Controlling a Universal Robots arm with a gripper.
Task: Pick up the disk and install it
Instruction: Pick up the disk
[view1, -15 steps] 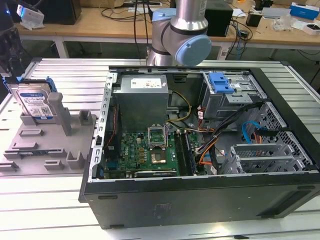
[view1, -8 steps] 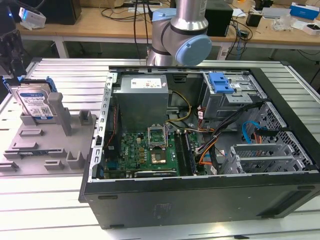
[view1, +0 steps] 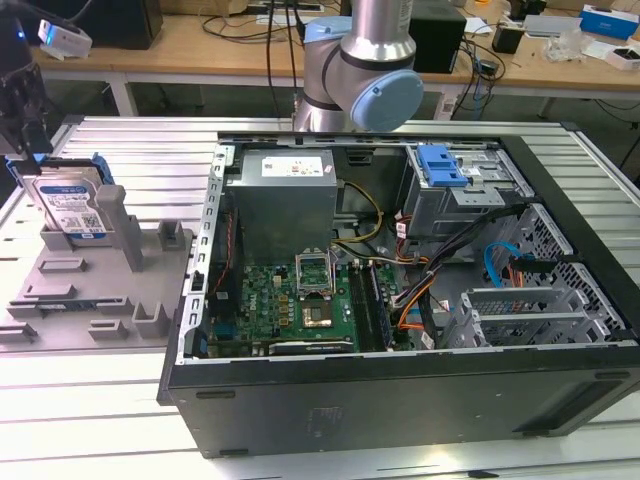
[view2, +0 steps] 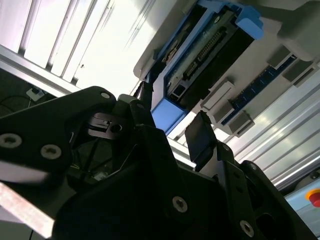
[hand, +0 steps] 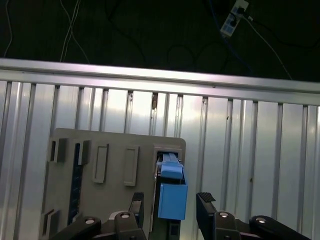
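Note:
The disk (view1: 68, 205) stands on edge in a grey slotted holder (view1: 110, 290) at the exterior view's left, its white-and-blue label facing out and its blue frame around it. My black gripper (view1: 28, 140) hangs right above the disk's top edge. In the first wrist view the gripper (hand: 169, 204) is open, with one finger (hand: 136, 206) on each side of the disk's blue frame (hand: 171, 172) and a gap on both sides. The second wrist view shows the same: gripper (view2: 172, 120) open over the disk (view2: 210, 50).
An open computer case (view1: 400, 390) lies at the middle and the exterior view's right, with a motherboard (view1: 300, 300), a grey power supply (view1: 280, 200), cables and a drive bay with a blue latch (view1: 440, 165). The arm's base (view1: 360, 70) stands behind it. All rests on a ribbed metal table (view1: 90, 420).

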